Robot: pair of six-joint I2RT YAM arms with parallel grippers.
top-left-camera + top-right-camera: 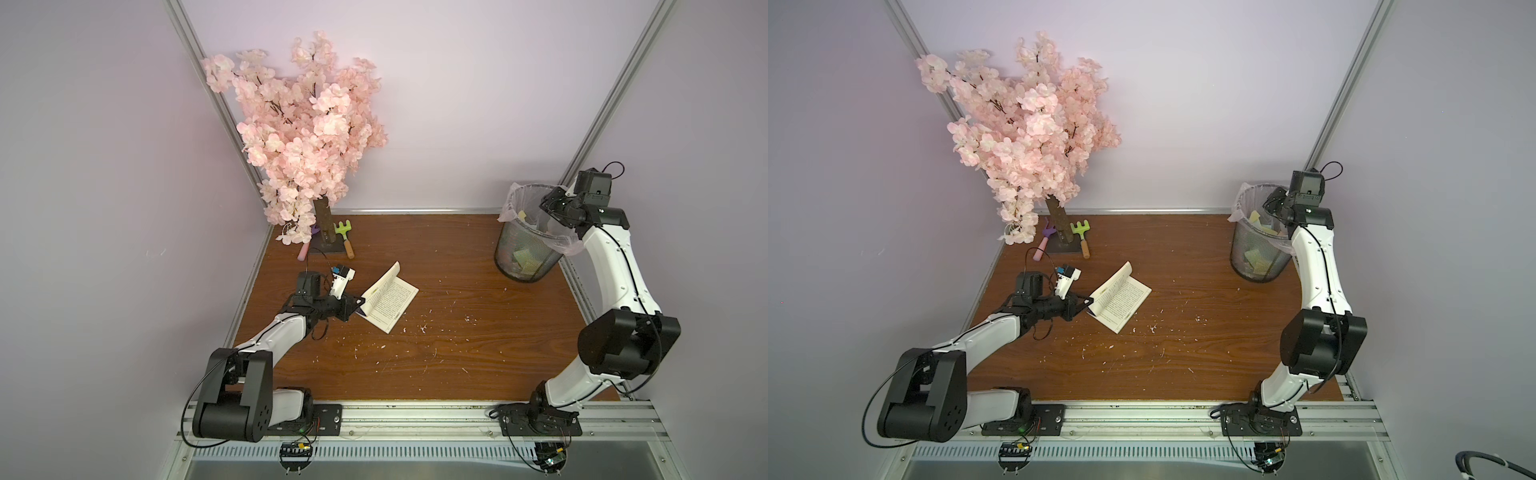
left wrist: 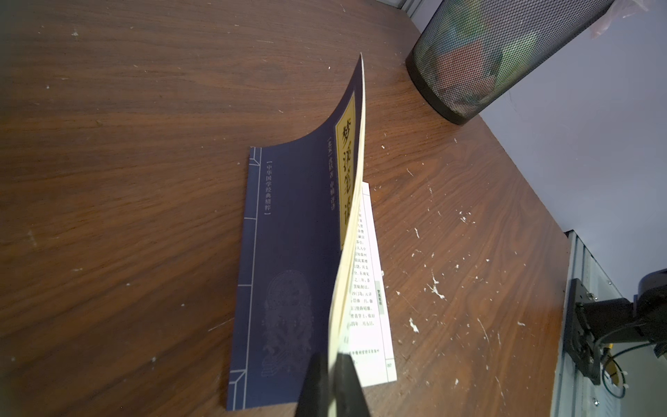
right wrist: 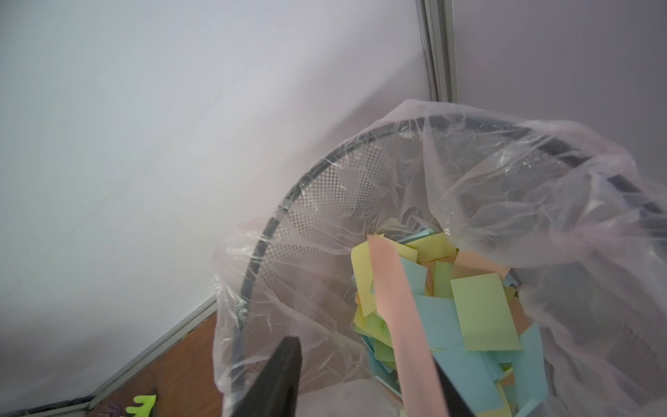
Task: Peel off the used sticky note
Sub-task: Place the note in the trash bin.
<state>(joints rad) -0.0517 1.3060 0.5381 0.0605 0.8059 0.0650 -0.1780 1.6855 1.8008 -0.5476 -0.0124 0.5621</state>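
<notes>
Right gripper (image 3: 361,364) hung jaws-apart over the black mesh bin (image 3: 317,202), your peeled salmon paper sticky note (image 3: 393,317) seemingly clinging to one jaw, undropped; left gripper (image 2: 330,361) pinched the blue paperback book (image 2: 288,252) by its pages.

Brown wooden tabletop (image 1: 457,353) open across centre and bottom of frame in both top views. Centre-left blocked by open paperback book with dark blue cover (image 1: 390,301), pages lifted. White-and-black left arm (image 1: 274,332) fills lower left. Pink artificial blossom tree (image 1: 303,137), green plastic toy rake (image 1: 344,230) crowd upper left. Black mesh bin with clear liner (image 1: 528,257) upper right; white-and-black right arm (image 1: 615,266) lines right edge. Wide gap book to bin.
</notes>
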